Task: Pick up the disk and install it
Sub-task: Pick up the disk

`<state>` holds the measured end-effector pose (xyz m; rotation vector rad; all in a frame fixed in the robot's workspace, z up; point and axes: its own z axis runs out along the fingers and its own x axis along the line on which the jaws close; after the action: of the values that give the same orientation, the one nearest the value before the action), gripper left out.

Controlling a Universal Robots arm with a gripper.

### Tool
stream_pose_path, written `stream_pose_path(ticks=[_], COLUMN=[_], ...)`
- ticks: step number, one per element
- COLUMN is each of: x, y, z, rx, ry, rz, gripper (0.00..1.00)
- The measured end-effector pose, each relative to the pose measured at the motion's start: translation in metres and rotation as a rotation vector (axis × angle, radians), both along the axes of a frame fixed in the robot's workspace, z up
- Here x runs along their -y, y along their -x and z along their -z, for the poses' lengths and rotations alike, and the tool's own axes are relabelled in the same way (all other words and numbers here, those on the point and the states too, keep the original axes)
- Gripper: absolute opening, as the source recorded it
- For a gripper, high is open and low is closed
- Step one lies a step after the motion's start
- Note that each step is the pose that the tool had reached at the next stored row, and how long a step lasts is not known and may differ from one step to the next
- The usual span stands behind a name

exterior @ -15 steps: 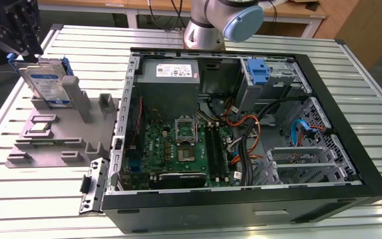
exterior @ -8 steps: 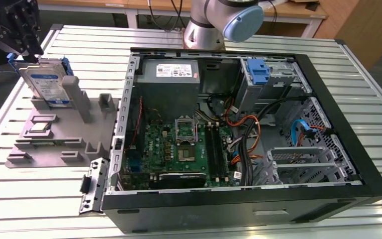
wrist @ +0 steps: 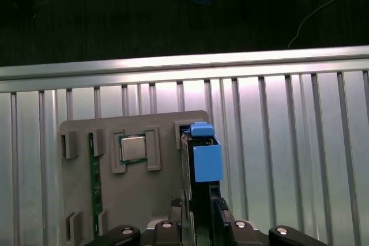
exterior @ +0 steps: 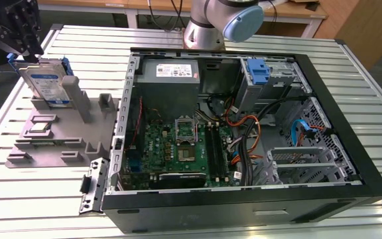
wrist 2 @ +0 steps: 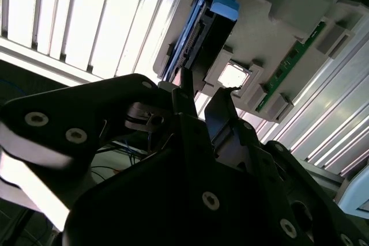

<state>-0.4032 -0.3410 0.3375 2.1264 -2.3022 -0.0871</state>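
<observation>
Slatted metal table (exterior: 350,74). Claw (wrist 2: 202,95) fingers apart, just at top edge of disk (exterior: 45,82); contact unclear. Disk stands on edge directly under claw, slotted in grey holder (exterior: 51,142). Open computer case (exterior: 244,124) sits well apart from claw.

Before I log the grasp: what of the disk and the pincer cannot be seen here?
Exterior view: the top edge cuts off the pincer.
Exterior view: the disk has its lower end hidden in the grey holder.
Second wrist view: the pincer's body covers the disk's end.
</observation>
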Motion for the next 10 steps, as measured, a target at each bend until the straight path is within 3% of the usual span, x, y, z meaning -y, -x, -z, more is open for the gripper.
stream_pose_path(ticks=[10], x=[0.0001], y=[0.0009], z=[0.0025], rx=[0.0067], ry=[-0.0038], rz=[-0.052], gripper=[0.36])
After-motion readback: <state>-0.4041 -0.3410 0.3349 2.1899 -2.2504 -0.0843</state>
